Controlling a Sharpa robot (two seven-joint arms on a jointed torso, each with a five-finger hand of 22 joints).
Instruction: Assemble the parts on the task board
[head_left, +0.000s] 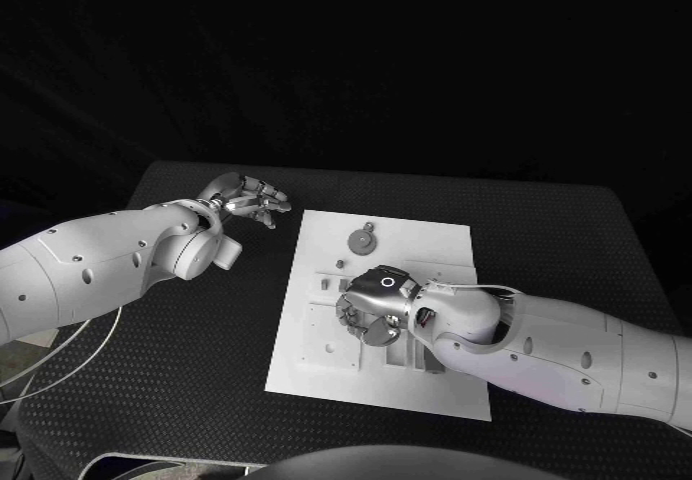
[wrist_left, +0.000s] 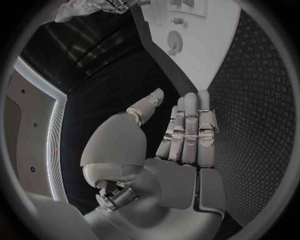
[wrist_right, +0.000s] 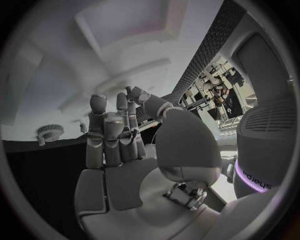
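Observation:
The white task board lies in the middle of the black table. A grey round toothed part lies on its far end, with a small peg just nearer. My right hand hovers over the board's middle, fingers bent down toward it. In the right wrist view its fingers stand close together with the thumb tip near them, and whether anything is pinched there is hidden. The toothed part lies beyond them. My left hand is off the board's far left corner, holding nothing, fingers straight and thumb apart.
The board has raised fixtures and slots around my right hand. The left wrist view shows the board with the toothed part ahead of the left hand. Black matting surrounds the board on all sides.

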